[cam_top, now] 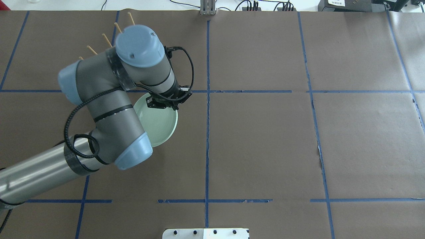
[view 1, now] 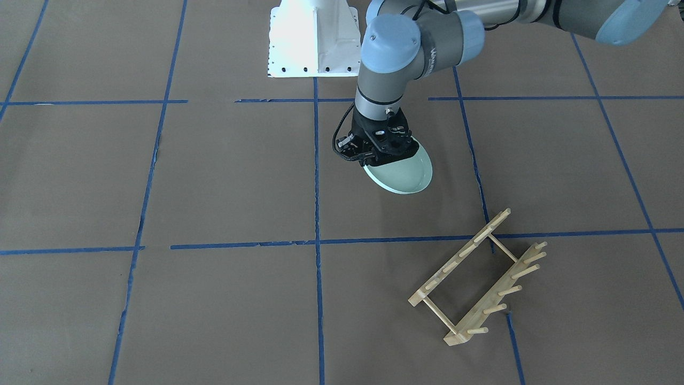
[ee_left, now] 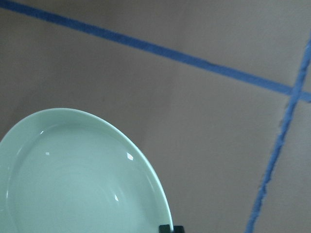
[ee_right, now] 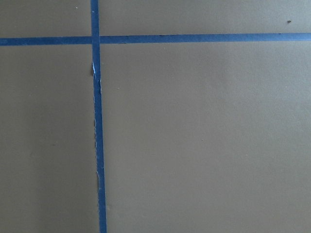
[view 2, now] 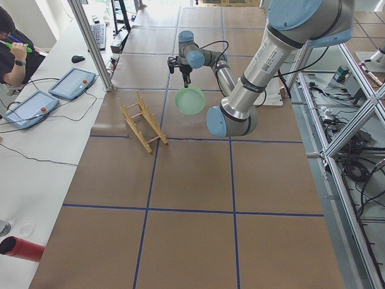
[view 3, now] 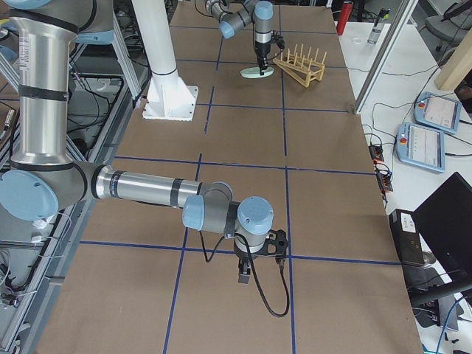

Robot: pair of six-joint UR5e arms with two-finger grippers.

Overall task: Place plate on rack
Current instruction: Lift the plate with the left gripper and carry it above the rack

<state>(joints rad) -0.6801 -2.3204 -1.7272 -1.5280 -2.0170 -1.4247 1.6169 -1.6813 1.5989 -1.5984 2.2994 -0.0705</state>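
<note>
My left gripper [view 1: 382, 156] is shut on the rim of the pale mint-green plate [view 1: 407, 174] and holds it tilted above the brown table. The plate also shows in the overhead view [cam_top: 161, 127], the left side view [view 2: 190, 100] and the left wrist view [ee_left: 82, 174]. The wooden rack [view 1: 477, 278] stands on the table a little way from the plate, on my left side, pegs slanting up. In the overhead view only its pegs [cam_top: 107, 39] show behind the arm. My right gripper [view 3: 243, 259] hangs low over bare table far from both; I cannot tell whether it is open or shut.
The white robot base [view 1: 312, 40] stands at the table's robot side. Blue tape lines [cam_top: 207, 132] cross the brown table cover. A desk with tablets [view 2: 72, 83] and a seated person [view 2: 12, 45] lies past the table edge beyond the rack.
</note>
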